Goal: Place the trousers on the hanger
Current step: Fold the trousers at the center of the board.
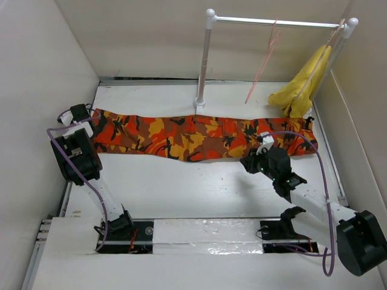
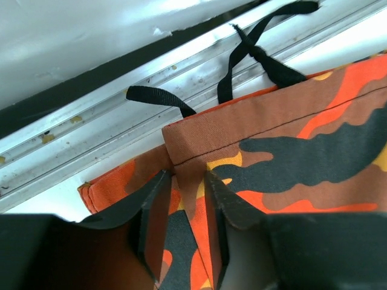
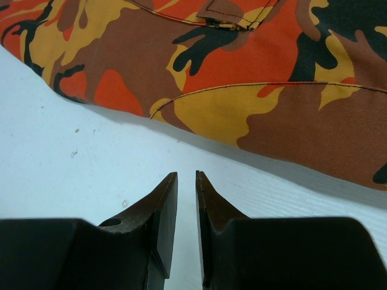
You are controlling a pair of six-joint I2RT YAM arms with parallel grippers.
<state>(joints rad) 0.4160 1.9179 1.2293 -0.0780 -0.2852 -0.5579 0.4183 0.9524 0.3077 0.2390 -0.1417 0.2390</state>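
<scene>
Trousers lie stretched flat across the surface, one end at the left end effector and the other just past the right end effector. The left end effector stands narrow, a ridge of cloth between its jaws, which are still closing on the trousers. Black drawstrings trail just ahead of it. The right end effector shows only a thin slit and holds nothing. It hangs over bare surface, with the trouser edge just in front of its tips. The hanger hangs on the white rail, well beyond and above the right end effector, near a yellow cloth.

The left pinch could turn out shallow, so a lift may pull the fold free or raise only the top layer. The right jaws seem too narrow for the thick edge, and unless they widen they would likely shove and bunch the cloth. Lifted from one end alone, the long cloth could drag and catch the rail's post just behind it. A loose drawstring might snag there too. The light wire hanger may swing or slip off the rail if it is nudged.
</scene>
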